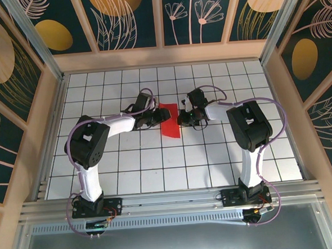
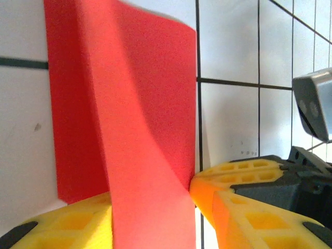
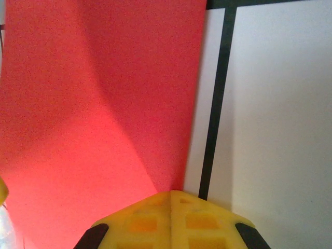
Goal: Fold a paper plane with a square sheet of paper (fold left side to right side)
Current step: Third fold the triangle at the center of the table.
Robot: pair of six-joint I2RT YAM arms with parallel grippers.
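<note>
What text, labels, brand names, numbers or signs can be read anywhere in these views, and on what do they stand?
None can be read.
The square sheet of paper is plain red; the table tiles are blank; the wall panels carry only leaf, flower and disc patterns.
On one tile in the left wrist view, tiny dark marks are too small to read.

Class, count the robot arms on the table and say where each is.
2. The left arm rises from the near-left edge, the right arm from the near-right; both reach the red paper mid-table.
</note>
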